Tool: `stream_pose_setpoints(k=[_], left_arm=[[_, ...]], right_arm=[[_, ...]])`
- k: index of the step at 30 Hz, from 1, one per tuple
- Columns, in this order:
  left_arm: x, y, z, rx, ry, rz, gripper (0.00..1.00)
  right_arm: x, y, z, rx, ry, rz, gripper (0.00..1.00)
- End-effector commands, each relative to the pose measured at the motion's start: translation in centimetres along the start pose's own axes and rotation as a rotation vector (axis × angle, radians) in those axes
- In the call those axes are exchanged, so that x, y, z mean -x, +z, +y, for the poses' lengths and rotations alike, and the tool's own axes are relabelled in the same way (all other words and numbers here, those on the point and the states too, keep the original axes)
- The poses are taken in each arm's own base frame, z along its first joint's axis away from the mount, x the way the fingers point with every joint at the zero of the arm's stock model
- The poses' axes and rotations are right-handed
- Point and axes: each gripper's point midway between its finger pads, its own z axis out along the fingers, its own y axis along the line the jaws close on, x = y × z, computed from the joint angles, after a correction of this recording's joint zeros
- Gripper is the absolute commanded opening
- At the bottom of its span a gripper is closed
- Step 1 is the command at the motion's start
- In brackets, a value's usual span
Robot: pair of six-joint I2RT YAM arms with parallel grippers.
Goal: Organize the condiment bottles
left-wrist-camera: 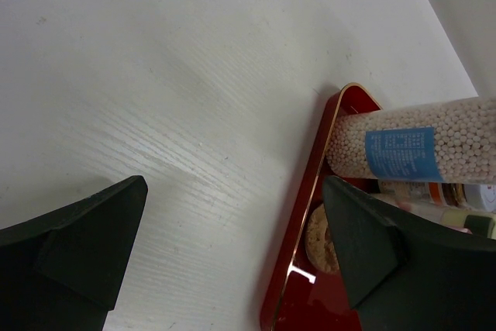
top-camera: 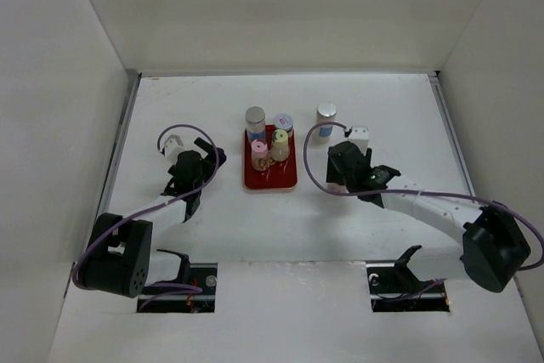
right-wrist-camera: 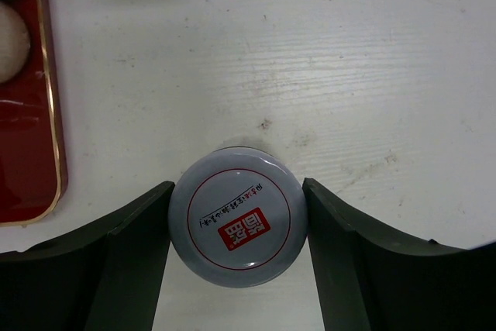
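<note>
right wrist: squeezing grey-capped jar (right-wrist-camera: pixel 238 222) with right gripper (right-wrist-camera: pixel 236 191) mid-bench, likely for carrying to red tray (right-wrist-camera: pixel 31 153); holding left gripper (left-wrist-camera: pixel 232 187) wide, empty.

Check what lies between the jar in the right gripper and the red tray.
Nothing. In the right wrist view, only bare white table separates the grey-lidded jar, held by the right gripper, from the red tray.

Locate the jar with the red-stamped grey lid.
Right wrist view: the jar sits between the jaws of the right gripper, just right of the red tray.
</note>
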Motion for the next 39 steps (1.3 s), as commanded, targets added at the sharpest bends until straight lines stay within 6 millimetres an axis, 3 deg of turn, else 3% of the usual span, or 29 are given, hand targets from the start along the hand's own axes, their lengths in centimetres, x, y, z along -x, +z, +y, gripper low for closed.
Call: stream_pose_setpoints(k=[1, 5, 9, 15, 23, 28, 32, 34, 37, 39], left_arm=[[1.0, 0.2, -1.4, -0.05, -0.027, -0.031, 1.0], [1.1, 0.1, -1.5, -0.054, -0.027, -0.03, 1.0], [1.3, 0.1, -1.3, -0.051, -0.03, -0.036, 1.0], [1.4, 0.0, -1.3, -0.051, -0.032, -0.042, 1.0], [1.5, -0.1, -1.3, -0.054, -0.033, -0.044, 1.0], [1.4, -0.1, -1.5, -0.056, -0.034, -0.04, 1.0], [1.3, 0.0, -1.4, -0.054, -0.033, -0.037, 1.0], [1.2, 0.0, -1.4, -0.054, -0.032, -0.035, 1.0], [1.2, 0.0, -1.4, -0.053, -0.032, -0.034, 1.0], [1.2, 0.1, -1.4, -0.051, -0.033, -0.033, 1.0]], right_arm=[[7.3, -4.2, 3.2, 0.131, 0.082, -0.203, 0.46], [9.1, -6.6, 9.5, 0.31, 0.067, -0.229, 0.46], [9.1, -6.8, 16.4, 0.444, 0.024, -0.224, 0.47], [9.7, -6.4, 22.3, 0.557, 0.016, -0.221, 0.47], [8.9, -3.8, 25.8, 0.569, -0.003, -0.221, 0.46], [8.0, -2.4, 26.3, 0.527, -0.025, -0.243, 0.47], [6.1, -1.4, 26.8, 0.5, -0.07, -0.229, 0.49], [5.2, -1.3, 27.2, 0.508, -0.082, -0.21, 0.53], [4.6, -2.2, 27.9, 0.526, -0.107, -0.205, 0.72], [4.8, -3.0, 27.8, 0.527, -0.128, -0.208, 0.78]])
